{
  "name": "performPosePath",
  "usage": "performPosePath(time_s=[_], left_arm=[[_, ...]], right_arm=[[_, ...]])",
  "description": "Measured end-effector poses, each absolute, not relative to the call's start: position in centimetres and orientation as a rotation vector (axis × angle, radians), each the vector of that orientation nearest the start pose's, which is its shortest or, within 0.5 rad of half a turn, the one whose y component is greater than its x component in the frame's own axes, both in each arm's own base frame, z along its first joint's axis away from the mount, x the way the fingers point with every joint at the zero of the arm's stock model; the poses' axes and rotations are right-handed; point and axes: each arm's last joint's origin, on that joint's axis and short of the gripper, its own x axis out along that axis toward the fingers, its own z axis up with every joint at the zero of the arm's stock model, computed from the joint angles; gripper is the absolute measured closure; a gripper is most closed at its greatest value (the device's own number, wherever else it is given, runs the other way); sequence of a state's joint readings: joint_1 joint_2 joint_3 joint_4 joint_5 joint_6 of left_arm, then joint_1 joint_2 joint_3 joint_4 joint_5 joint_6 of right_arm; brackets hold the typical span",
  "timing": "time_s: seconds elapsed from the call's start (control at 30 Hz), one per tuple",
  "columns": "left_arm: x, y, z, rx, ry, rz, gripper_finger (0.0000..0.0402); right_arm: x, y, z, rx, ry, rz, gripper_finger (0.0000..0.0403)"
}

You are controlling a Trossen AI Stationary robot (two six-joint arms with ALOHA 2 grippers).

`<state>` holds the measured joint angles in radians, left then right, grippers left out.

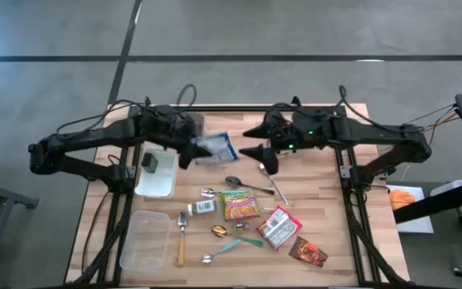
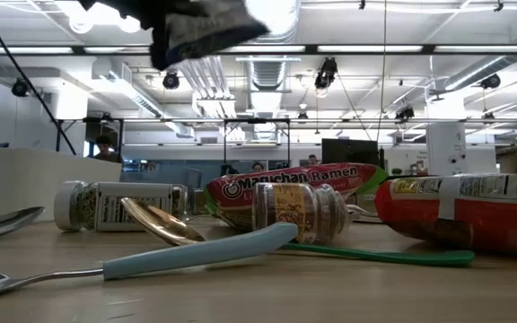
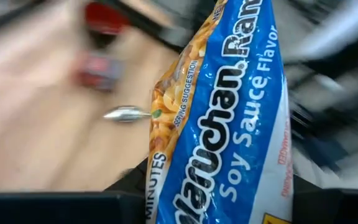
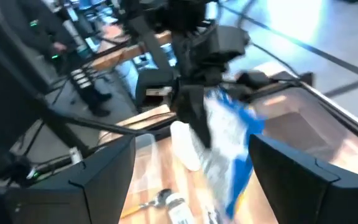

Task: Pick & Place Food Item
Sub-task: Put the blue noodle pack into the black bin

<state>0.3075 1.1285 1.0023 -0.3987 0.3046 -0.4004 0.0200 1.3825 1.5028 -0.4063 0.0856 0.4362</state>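
Observation:
A blue ramen packet [image 1: 217, 148] hangs above the table's far middle, with my left gripper [image 1: 189, 152] shut on it. It fills the left wrist view as the blue ramen packet [image 3: 229, 112] with white lettering. My right gripper [image 1: 269, 160] stands just right of it, open, its fingers [image 4: 104, 174] wide apart with nothing between them. The right wrist view looks across at the blue packet [image 4: 232, 143] dangling below the left arm's fingers. In the low view a dark shape [image 2: 196, 27] at the top edge is all that shows of this. My left gripper pinches one end of the packet [image 3: 185, 186] between its two fingers. The fingers come from the table's left, slanting downward. The packet is lifted clear of the table and droops from the fingers [image 4: 194, 115] toward the right.
A clear tub [image 1: 157, 181] with a dark item inside sits under the left arm, and a second clear tub [image 1: 145, 238] lies near the front left. Spoons [image 1: 247, 185], small jars [image 1: 203, 207], a green ramen pack [image 1: 239, 205] and red packs [image 1: 279, 227] crowd the table's middle.

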Motion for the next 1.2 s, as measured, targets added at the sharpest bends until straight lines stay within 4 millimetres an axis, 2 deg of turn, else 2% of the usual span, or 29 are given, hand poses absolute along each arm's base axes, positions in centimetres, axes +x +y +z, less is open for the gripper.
performPosePath(time_s=[0.2,0.47,0.6,0.83,1.2], left_arm=[[19.9,10.1,31.7,-0.674,0.490,0.696,0.0273],[16.6,15.6,28.5,-0.858,0.624,1.084,0.0273],[15.7,16.9,26.4,-0.898,0.688,1.166,0.0273],[15.2,17.1,24.0,-0.834,0.766,1.294,0.0273],[14.8,17.0,21.6,-0.876,0.685,1.407,0.0273]], right_arm=[[28.8,0.3,42.3,0.462,0.304,-0.235,0.0093],[29.8,1.2,41.3,0.470,0.345,-0.225,0.0093],[29.8,1.8,41.3,0.466,0.348,-0.206,0.0093],[29.5,2.3,41.5,0.454,0.332,-0.230,0.0093],[29.4,2.3,41.3,0.449,0.353,-0.237,0.0093]])
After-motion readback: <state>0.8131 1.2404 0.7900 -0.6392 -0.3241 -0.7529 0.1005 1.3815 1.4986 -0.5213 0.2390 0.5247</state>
